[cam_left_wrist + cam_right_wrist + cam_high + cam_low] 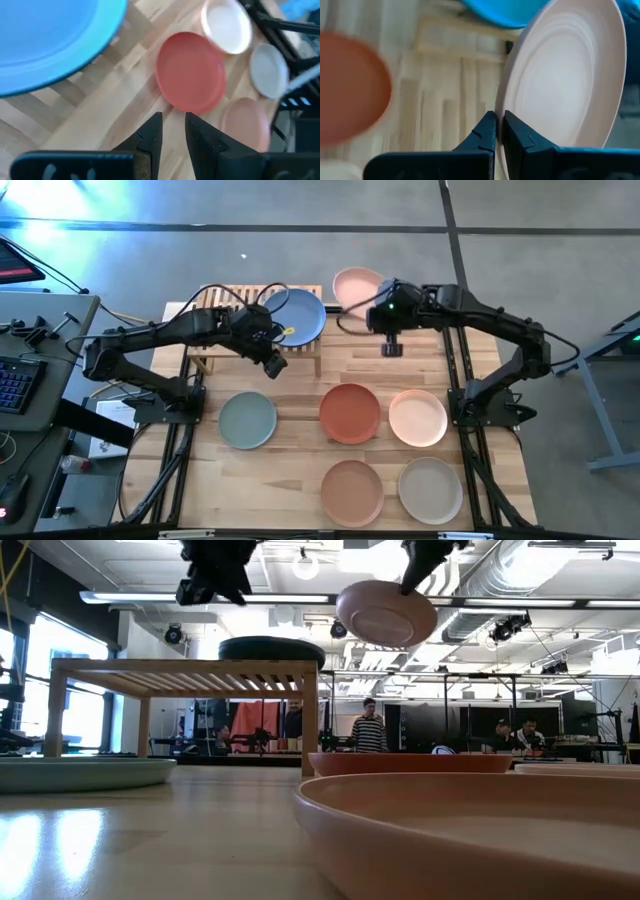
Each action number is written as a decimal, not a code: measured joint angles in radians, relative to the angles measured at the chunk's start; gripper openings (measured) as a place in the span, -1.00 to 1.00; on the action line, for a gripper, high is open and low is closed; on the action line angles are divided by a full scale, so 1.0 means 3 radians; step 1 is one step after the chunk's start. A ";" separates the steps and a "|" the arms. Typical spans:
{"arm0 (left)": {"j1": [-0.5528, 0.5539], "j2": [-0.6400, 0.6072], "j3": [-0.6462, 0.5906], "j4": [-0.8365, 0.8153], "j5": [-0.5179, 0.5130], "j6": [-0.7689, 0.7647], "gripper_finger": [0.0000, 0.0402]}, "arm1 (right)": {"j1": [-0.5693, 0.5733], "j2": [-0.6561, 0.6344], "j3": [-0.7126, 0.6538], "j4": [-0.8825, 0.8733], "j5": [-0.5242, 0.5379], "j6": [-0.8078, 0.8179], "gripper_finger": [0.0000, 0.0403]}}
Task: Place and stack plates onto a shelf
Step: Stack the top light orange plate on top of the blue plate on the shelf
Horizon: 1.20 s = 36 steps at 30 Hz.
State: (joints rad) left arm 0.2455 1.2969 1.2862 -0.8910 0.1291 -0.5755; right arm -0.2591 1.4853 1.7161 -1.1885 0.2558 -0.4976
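Behind table, low-view-only person [369,726]

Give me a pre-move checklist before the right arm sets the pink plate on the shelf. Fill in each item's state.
1. Grip: the right gripper is shut on the rim of the pink plate: ok.
2. Plate height: in the low view the pink plate hangs above the shelf top: ok.
3. Plate attitude: it hangs tilted, not level: not ok for setting down flat.
4. Landing spot: the blue plate already lies on the shelf's right part; pink plate is beside it, not yet over it: not ok.
5. Left gripper: empty, fingers slightly apart, close by the shelf's front edge: not ok, clear it first.
6. Remaining plates sit on the table, away from the shelf: ok.
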 joint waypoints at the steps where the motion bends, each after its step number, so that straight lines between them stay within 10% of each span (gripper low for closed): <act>1: 0.0031 0.0027 -0.0001 0.0016 -0.0032 -0.0016 -0.60 | 0.0046 0.0000 0.0000 -0.0075 0.0001 -0.0087 -1.00; 36: 0.0587 0.0156 0.0429 0.0831 0.0058 -0.0463 -0.56 | 0.0633 0.0001 0.0000 -0.0414 -0.0069 -0.1138 -1.00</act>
State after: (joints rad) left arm 0.4215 1.3437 1.4150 -0.6417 0.1464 -0.7145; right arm -0.0691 1.4857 1.7161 -1.3127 0.2352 -0.8391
